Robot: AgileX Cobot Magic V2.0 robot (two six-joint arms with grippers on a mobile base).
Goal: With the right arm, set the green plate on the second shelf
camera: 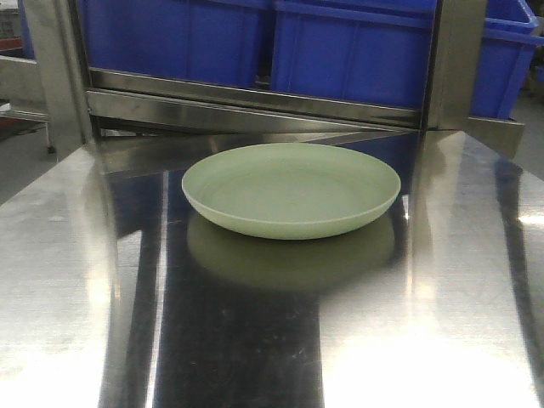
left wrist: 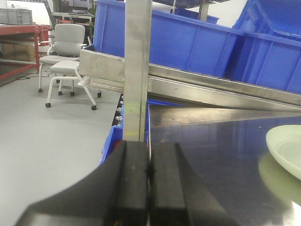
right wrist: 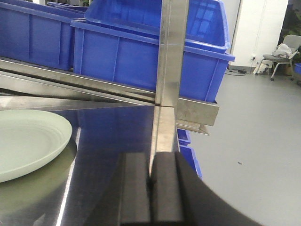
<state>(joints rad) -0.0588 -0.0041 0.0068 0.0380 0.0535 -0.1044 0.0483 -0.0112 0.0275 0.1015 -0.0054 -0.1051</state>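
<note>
Plate (camera: 291, 189), round, shallow, pale sage-green and matte, is lying flat on the shiny steel table (camera: 442, 323), showing whole only in the front view. Each wrist view is catching just its edge: right of the left gripper (left wrist: 149, 174), left of the right gripper (right wrist: 151, 174). Both grippers are sitting fully closed, gripping nothing.

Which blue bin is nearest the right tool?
The bin right behind the steel post, straight ahead of the shut right tool. The other bin sits further left, behind the plate.
</note>
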